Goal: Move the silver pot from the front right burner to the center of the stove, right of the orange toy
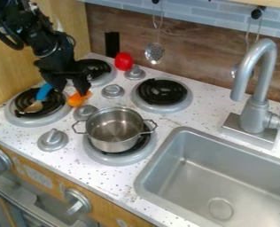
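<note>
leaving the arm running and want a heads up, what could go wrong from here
The gripper's open jaws hang very near the orange object, so one might knock it. The blue-handled spoon lies close by on the front-left burner and could be snagged or pushed off. The metal pot stands nearby; a low sideways swing could bump it.

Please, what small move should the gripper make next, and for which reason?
Perhaps shift the gripper slightly toward the picture's right before closing: its fingers look apart, and the orange object appears below the fingertip on that side, not between both. The blue-handled spoon lies near the other fingertip.
</note>
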You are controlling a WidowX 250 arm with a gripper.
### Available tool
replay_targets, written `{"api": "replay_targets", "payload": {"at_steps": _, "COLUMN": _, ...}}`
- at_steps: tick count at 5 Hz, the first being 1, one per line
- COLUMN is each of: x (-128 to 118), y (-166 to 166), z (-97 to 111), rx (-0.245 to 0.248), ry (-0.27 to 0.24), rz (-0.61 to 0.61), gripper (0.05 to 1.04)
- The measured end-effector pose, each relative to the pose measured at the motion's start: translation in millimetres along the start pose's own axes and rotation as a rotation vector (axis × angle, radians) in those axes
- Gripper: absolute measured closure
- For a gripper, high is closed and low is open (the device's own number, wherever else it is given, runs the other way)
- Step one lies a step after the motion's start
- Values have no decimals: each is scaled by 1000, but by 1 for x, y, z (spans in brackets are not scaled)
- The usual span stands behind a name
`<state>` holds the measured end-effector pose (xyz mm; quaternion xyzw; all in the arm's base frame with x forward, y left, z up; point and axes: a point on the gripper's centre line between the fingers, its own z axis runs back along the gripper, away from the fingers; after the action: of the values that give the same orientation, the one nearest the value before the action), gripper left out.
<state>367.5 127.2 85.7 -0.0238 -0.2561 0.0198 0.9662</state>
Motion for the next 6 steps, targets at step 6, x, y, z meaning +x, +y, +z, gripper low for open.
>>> {"api": "replay_targets", "payload": {"at_steps": 6, "x": -25, "y": -55, "z": -17, "rx": -129, "ry": -4, "rz": -211, "gripper": 83}}
